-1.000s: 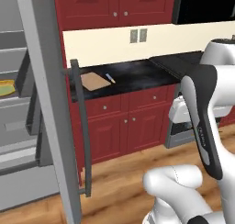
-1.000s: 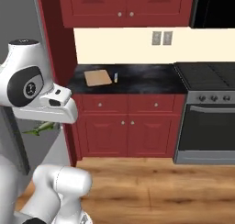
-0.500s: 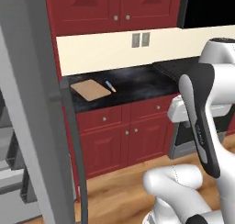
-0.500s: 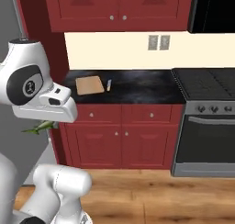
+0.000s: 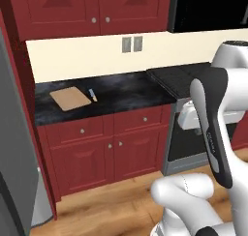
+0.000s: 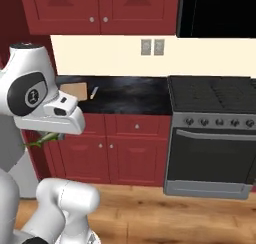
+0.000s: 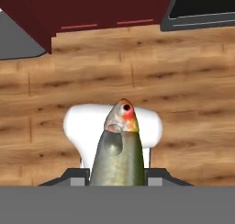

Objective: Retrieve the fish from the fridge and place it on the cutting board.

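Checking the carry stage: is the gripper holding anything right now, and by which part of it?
Yes. The gripper is shut on the fish, gripping its body, with the head pointing away from the hand over the wooden floor.

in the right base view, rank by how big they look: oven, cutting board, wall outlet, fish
1. oven
2. cutting board, partly hidden behind the arm
3. wall outlet and fish: unsure, since the fish shows partly and sits nearer the camera

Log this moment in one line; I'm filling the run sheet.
phase: carrying | fingers: shut on fish | board: bare, on counter | fish: not yet placed
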Available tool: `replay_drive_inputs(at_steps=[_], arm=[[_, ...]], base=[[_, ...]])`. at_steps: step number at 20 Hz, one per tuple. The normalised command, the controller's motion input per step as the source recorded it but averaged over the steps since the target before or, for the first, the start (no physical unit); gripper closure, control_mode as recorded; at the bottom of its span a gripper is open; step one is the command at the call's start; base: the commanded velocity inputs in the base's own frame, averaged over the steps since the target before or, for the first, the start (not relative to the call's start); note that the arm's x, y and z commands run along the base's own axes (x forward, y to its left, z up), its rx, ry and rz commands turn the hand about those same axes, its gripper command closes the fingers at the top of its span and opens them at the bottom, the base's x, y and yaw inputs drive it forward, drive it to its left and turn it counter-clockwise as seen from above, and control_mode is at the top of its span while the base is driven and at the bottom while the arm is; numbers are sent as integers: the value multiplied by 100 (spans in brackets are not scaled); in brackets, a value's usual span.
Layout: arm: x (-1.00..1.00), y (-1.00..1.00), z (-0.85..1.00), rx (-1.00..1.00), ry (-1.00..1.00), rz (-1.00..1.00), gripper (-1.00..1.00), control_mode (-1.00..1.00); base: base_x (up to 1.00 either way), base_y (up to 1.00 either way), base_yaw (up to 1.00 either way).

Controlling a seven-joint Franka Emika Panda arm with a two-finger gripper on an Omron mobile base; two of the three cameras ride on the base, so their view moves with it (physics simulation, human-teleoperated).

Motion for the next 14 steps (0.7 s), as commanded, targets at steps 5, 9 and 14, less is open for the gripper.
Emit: replay_drive_inputs(at_steps=[5,9,14], arm=[[0,0,0,0,0,0,100,100],[0,0,0,0,0,0,100,100],[0,0,0,0,0,0,100,100]], base=[[41,-42,45],[55,-31,46],[73,-25,39]])
